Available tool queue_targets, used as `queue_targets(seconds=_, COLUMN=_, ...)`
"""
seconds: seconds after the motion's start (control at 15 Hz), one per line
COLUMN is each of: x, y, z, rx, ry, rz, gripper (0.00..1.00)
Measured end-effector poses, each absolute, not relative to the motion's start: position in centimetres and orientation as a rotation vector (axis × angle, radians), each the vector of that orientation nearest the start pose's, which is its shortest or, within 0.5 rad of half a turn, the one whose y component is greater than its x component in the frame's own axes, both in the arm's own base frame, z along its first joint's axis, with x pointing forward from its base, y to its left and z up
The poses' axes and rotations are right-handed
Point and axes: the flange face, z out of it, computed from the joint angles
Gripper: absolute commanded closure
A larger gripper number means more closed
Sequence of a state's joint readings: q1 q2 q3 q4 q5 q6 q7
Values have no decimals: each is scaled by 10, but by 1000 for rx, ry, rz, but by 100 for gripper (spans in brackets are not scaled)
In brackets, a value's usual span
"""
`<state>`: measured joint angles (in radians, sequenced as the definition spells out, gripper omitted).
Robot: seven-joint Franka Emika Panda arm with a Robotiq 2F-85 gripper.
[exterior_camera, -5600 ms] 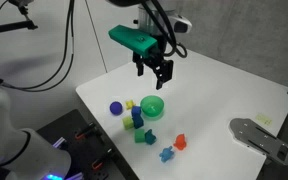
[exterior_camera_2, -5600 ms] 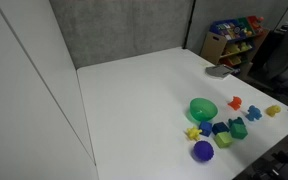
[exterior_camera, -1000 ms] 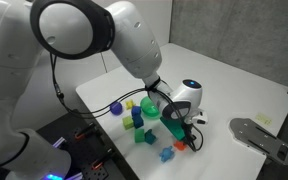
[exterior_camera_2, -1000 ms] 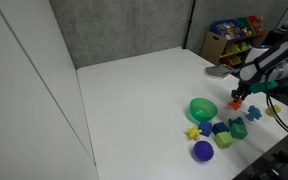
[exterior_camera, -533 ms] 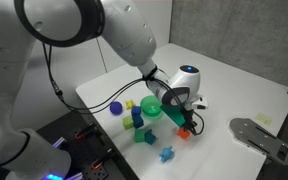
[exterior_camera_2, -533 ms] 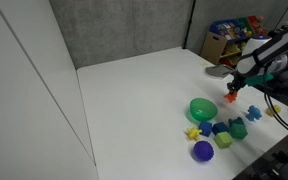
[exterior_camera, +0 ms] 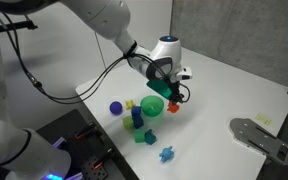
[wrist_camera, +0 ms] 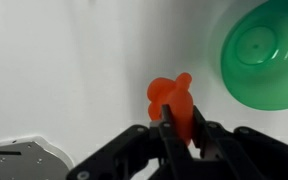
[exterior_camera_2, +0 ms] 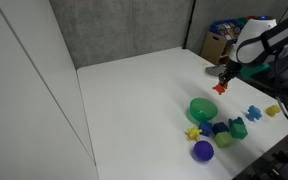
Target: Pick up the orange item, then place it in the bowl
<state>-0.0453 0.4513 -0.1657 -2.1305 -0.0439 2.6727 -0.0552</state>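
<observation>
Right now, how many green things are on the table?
3. The bowl stands on the white table, and the green block and a light green block lie among the small toys nearer the table edge. The arm could hide another.

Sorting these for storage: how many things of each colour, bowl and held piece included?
Orange: 1, orange lumpy toy piece in the gripper
Green: 3, round green plastic bowl, green block, light green block
Blue: 3, two blue blocks, blue toy piece
Yellow: 2, yellow piece, second yellow piece
Purple: 1, purple ball
Dark teal piece, colour unclear: 1
Total: 11
</observation>
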Motion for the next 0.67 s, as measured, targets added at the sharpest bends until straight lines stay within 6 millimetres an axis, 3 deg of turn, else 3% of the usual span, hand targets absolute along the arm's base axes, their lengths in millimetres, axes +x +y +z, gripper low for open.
queue_targets(seconds=0.33, x=549, y=-56, z=215, rx=-3192, ry=5, rz=-109, gripper=93)
queue_targets(seconds=0.4, x=545, y=-48, z=213, rx=-3186, ry=-19, rz=-94, gripper=80)
queue_targets(seconds=0.47, x=541, y=-40, z=209, rx=-3181, ry=-38, rz=-78, gripper=92)
queue_targets(seconds=0.67, x=535, y=-28, z=199, rx=-3178, ry=-76, rz=-41, gripper=91)
